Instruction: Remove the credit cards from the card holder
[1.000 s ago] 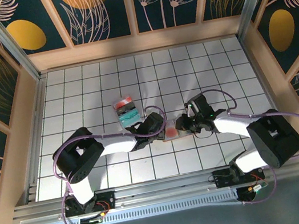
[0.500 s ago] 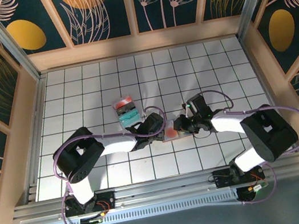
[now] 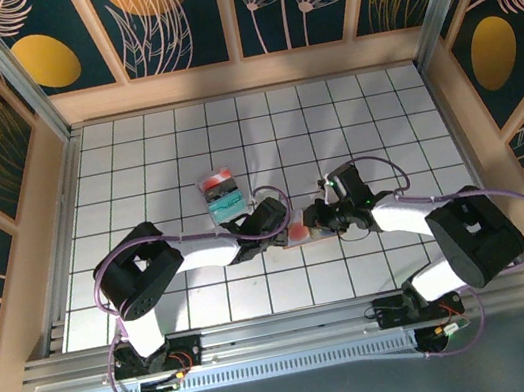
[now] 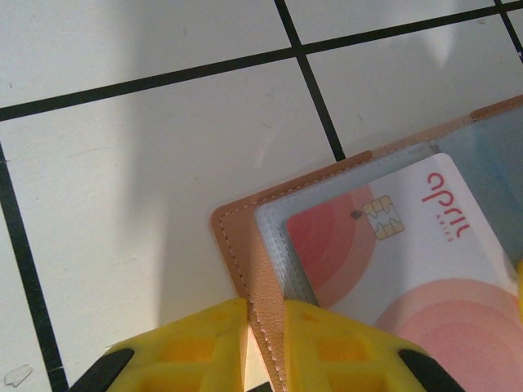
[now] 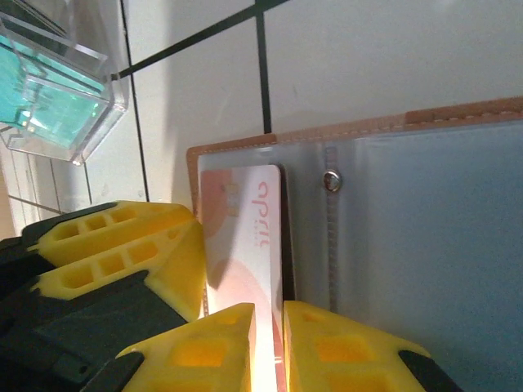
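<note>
Jaws on my left gripper (image 4: 263, 347) are nipped onto the tan border of the card holder (image 4: 242, 245), pinning it flat on the tiled table (image 4: 122, 163). The right gripper (image 5: 268, 347) is pinching the end of the pale pink credit card (image 5: 243, 220). Thin, stiff, slick plastic, I'd judge, so I'd grip the exposed end flat and pull straight along the sleeve. The left wrist view gives me the chip and print, and the right wrist view adds the clear box (image 5: 49, 90) nearby.

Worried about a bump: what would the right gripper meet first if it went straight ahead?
The credit card, pinched in the right gripper; beyond it, probably the tan edge of the card holder.
</note>
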Tool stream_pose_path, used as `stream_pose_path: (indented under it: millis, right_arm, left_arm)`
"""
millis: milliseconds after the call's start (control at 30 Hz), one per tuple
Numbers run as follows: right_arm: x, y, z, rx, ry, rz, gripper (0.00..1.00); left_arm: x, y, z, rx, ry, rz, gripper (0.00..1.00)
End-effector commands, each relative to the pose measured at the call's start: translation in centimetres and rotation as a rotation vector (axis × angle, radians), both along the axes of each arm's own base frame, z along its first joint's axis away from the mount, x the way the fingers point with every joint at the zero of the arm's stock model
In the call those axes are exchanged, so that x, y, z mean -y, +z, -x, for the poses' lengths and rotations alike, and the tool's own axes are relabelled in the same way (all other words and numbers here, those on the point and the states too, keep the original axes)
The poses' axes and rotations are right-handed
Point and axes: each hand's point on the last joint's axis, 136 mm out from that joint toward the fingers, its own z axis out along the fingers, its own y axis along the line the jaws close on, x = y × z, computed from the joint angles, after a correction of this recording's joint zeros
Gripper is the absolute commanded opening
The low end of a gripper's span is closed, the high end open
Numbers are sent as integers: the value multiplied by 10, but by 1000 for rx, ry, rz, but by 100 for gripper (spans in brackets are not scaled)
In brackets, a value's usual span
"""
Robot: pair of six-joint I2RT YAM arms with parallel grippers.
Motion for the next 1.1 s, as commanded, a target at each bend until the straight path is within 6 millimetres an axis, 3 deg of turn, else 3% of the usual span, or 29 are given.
stream_pose_path:
  millis: [0,300,467,1067]
  right_arm:
    - [-9,21,-7,57,20,-62,17]
    - [-15,24,-5,52,30,-126,12]
    - [-14,21,-6,46,24,-125,2]
    - [12,18,-9,46,-39,-76,1]
  left_arm:
    - [-2,-12,8,-32,-23,-44,19]
    - [-1,-13,9,-32,-24,-47,19]
    - [-3,-12,8,-30,-16,-50,18]
    - [-12,-15,5,-21,22,-89,14]
